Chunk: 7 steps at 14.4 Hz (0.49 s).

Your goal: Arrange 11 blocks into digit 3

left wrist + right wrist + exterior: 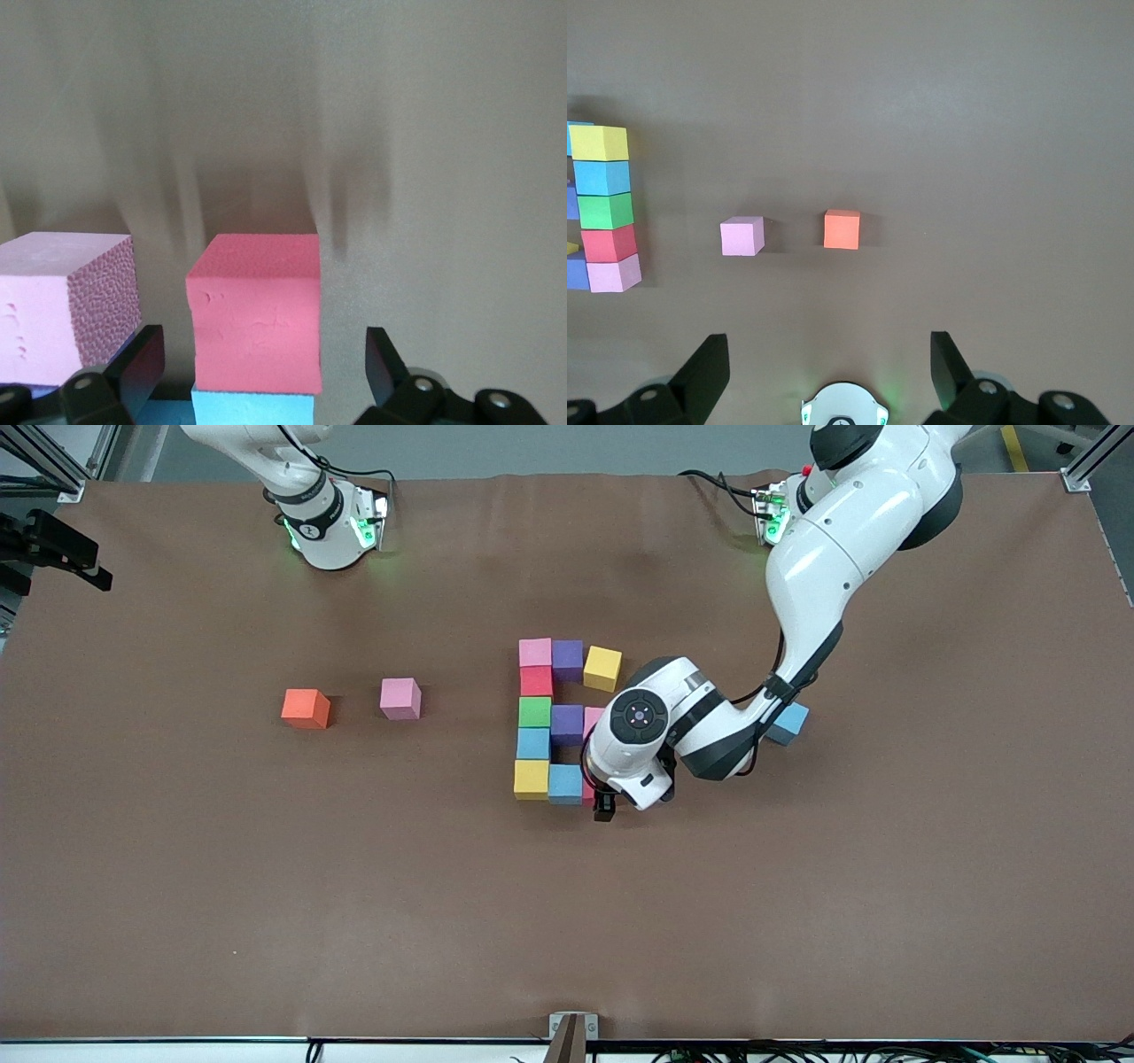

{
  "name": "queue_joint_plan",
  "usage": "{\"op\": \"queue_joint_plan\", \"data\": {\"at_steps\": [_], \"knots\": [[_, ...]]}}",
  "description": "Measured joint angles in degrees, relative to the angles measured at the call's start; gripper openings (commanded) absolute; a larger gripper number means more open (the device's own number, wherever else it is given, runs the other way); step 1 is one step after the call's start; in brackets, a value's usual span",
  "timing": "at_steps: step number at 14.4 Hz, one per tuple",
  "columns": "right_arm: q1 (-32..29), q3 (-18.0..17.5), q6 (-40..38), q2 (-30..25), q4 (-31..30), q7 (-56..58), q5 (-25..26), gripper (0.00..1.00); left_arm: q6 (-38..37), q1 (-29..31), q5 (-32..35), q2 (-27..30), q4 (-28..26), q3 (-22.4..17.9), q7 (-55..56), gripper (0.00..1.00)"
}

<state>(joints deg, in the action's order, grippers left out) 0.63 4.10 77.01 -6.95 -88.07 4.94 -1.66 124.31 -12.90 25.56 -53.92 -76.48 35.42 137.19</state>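
Left gripper (606, 802) low over the near end of the block cluster, jaws spread, straddling a red block (257, 310) without touching it; that block sits against a light blue block (565, 783). Rest of cluster: column from pink block (535, 652) down to yellow block (532, 779). Another yellow (602, 668) just beside the purple block (568, 659). Loose pink cube (400, 698) and orange cube (306, 708) lie toward the right arm's end. Right gripper (828, 372) waits released, high over the tabletop (266, 886).

No readable text anywhere

No letters, numbers, labels or brand marks can be read on the blocks (535, 711), the brown worktop (797, 921) or the arms; a small dark mark on the right arm's base collar (307, 530), near the worktop's top edge, is too small to read.
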Motion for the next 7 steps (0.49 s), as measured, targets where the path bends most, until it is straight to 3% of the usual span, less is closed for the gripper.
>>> {"op": "queue_joint_plan", "data": {"at_steps": [4,7], "knots": [[0.00,0.04,0.00,0.00,0.00,0.00,0.01,1.00,-0.49,1.28,-0.12,1.88,0.39,-0.01,-1.46,1.00],[0.00,0.04,0.00,0.00,0.00,0.00,0.01,1.00,-0.82,4.25,-0.12,4.05,0.49,0.07,-9.68,1.00]]}}
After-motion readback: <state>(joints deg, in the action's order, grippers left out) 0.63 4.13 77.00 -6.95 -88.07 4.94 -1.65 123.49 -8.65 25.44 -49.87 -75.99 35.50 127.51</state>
